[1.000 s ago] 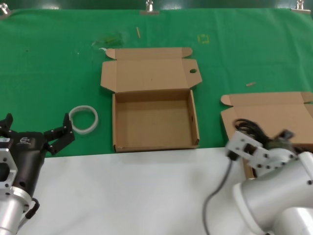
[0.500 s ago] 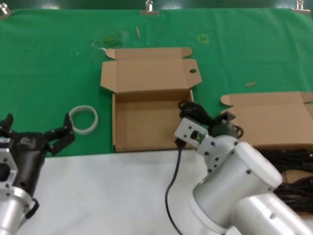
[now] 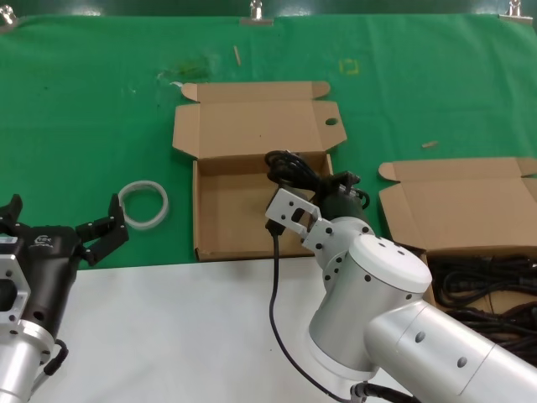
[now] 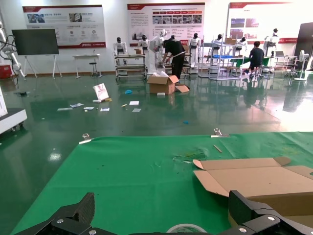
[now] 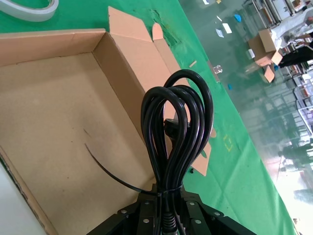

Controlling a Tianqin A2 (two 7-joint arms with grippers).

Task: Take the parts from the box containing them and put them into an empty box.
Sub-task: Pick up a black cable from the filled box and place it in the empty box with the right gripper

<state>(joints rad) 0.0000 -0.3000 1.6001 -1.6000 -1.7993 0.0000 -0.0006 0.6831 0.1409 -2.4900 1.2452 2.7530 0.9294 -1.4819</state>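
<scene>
right claw (image 5: 166, 208) pinching cable bundle (image 5: 177, 132), coil standing lengthwise beyond the claw | hanging above empty box (image 3: 210, 214), at its hole-tab corner | left claw (image 3: 63, 233) sitting spread beside white ring (image 3: 143, 205), outside that box

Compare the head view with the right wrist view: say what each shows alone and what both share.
Of the two, only the head view shows the idle left gripper, open at the table's left, and the cardboard box of black cables on the right.

Of the two, only the right wrist view shows a cardboard box on the hall floor beyond the table.

Both show the right gripper holding a coiled black cable bundle over the empty brown cardboard box, and the white ring.
</scene>
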